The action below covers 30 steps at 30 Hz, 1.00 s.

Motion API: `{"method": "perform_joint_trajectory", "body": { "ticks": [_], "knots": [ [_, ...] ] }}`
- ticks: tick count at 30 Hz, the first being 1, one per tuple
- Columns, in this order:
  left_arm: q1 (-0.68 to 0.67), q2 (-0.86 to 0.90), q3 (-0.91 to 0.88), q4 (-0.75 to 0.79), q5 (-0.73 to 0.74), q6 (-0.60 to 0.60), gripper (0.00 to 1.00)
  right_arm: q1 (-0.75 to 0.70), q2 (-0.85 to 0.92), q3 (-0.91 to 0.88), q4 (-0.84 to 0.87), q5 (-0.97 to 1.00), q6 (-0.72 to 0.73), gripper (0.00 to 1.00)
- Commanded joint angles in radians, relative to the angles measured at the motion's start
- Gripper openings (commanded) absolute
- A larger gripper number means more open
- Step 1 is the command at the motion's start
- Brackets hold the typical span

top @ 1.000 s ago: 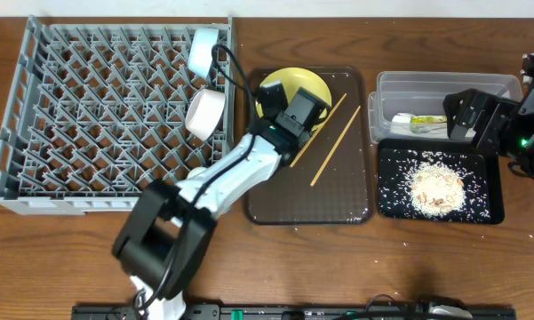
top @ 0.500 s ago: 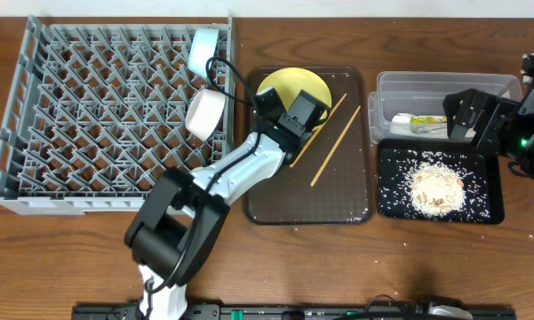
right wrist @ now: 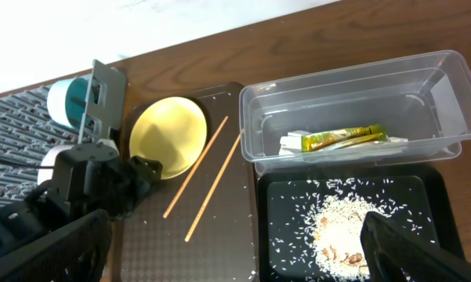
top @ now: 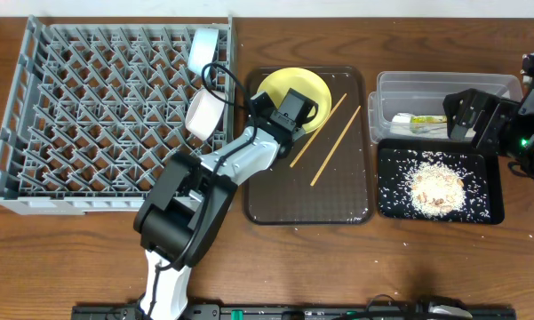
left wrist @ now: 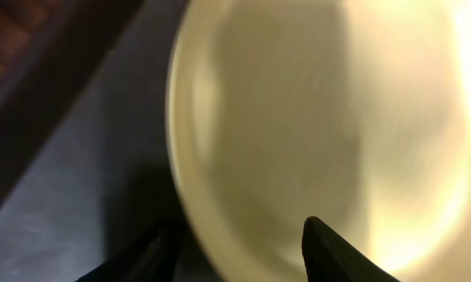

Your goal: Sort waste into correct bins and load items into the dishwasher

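The round yellow plate [top: 300, 86] lies at the back of the dark brown tray [top: 338, 200] and fills the left wrist view [left wrist: 298, 117]. My left gripper [top: 275, 105] is open at its near-left edge, and the rim runs between the fingers [left wrist: 235, 254]. Two wooden chopsticks [top: 329, 133] lie beside the plate. A light blue bowl [top: 203, 46] and a white bowl [top: 203, 114] stand on edge in the grey rack [top: 98, 116]. My right gripper [top: 466, 116] is open and empty [right wrist: 235, 251] above the bins. No white cup shows.
The clear tub [top: 444, 87] holds the green-and-yellow wrapper [right wrist: 345, 139] and a white napkin [right wrist: 294, 142]. The black tray [top: 386, 200] in front of it holds a heap of rice scraps [right wrist: 345, 227]. A few grains lie on the brown tray and the table.
My left gripper has moved down to the plate's edge. The right arm has not moved.
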Motion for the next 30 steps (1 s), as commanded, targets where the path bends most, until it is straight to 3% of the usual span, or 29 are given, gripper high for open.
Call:
{"method": "perform_joint_trajectory", "body": {
  "ticks": [1, 5, 8, 15, 26, 30],
  "knots": [
    [0.005, 0.064, -0.003, 0.012, 0.075, -0.006, 0.52, -0.008, -0.001, 0.002, 0.000, 0.006, -0.011, 0.99],
    [0.005, 0.095, -0.003, 0.021, 0.084, -0.013, 0.49, -0.008, -0.001, 0.002, 0.000, 0.006, -0.011, 0.99],
    [0.006, 0.103, -0.003, 0.021, 0.084, -0.013, 0.32, -0.008, -0.001, 0.002, 0.000, 0.006, -0.011, 0.99],
    [0.006, 0.103, -0.003, 0.021, 0.084, -0.013, 0.08, -0.008, -0.001, 0.002, 0.000, 0.006, -0.011, 0.99],
    [0.029, 0.102, -0.003, 0.021, 0.084, -0.012, 0.07, -0.008, -0.001, 0.002, 0.000, 0.006, -0.011, 0.99],
    [0.053, 0.072, -0.003, 0.021, 0.118, 0.043, 0.08, -0.008, -0.001, 0.002, 0.000, 0.006, -0.011, 0.99]
  ]
}}
